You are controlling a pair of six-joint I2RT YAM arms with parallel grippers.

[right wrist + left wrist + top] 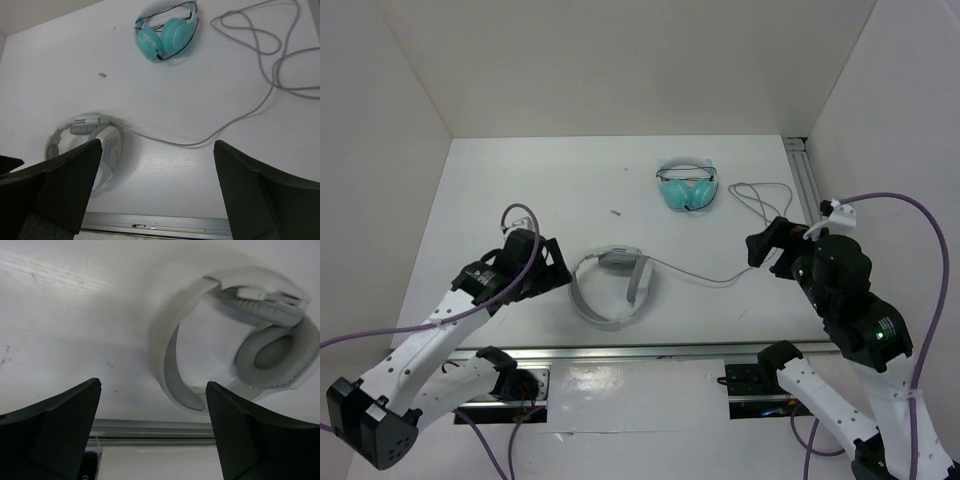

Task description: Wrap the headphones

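Lying near the middle of the worktop, close to its near edge, the headphones have their wide headband curving toward the left and their cups folded in on the far right side. The top view alone shows both arms flanking them. The left gripper is just left of the band with its fingers spread and touching nothing. The right gripper is well off to the right, its fingers also spread and empty.

The left wrist view best shows the grey ear pads and the inner face of the band. The right wrist view gives the cable best: it leaves the headphones, sags to the right, then piles in loose loops at the far right. The teal headphones lie far of centre, apart from the cable.

A metal rail runs along the near edge, just near of the band. A second rail lines the right side. White walls close the left, far and right sides. Bare worktop spreads across the far left.
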